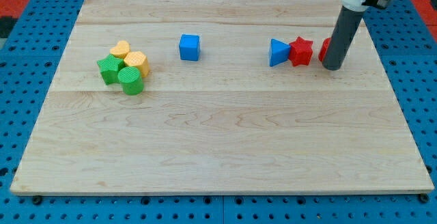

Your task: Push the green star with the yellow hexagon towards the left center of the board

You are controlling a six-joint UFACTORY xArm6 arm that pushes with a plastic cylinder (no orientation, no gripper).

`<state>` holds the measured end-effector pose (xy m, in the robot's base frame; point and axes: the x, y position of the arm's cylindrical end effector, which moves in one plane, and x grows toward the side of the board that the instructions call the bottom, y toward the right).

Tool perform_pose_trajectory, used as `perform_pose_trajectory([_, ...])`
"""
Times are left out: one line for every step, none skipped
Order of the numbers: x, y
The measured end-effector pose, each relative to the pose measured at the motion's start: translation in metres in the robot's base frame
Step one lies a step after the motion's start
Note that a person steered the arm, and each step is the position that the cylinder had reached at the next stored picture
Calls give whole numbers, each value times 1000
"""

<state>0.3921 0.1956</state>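
The green star [107,67] lies at the view's left, in a tight cluster with the yellow hexagon [136,61] to its right, a yellow heart-like block [120,48] above and a green cylinder [130,80] below right. My tip [333,67] rests on the board at the view's upper right, far from that cluster. It stands in front of a red block [325,48] that it partly hides.
A blue cube [190,47] sits at upper centre. A blue triangle [277,52] and a red star [300,51] touch each other just left of my tip. The wooden board [218,149] lies on a blue pegboard.
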Motion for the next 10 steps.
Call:
perform_pose_trajectory([15, -11])
perform_pose_trajectory([54, -74])
perform_pose_trajectory([40, -184])
perform_pose_trajectory([13, -261])
perform_pose_trajectory([10, -307])
perform_pose_trajectory([-8, -317])
perform_pose_trajectory([-29, -342])
perform_pose_trajectory([-46, -313])
perform_pose_trajectory([-43, -280])
perform_pose_trajectory([-39, -235])
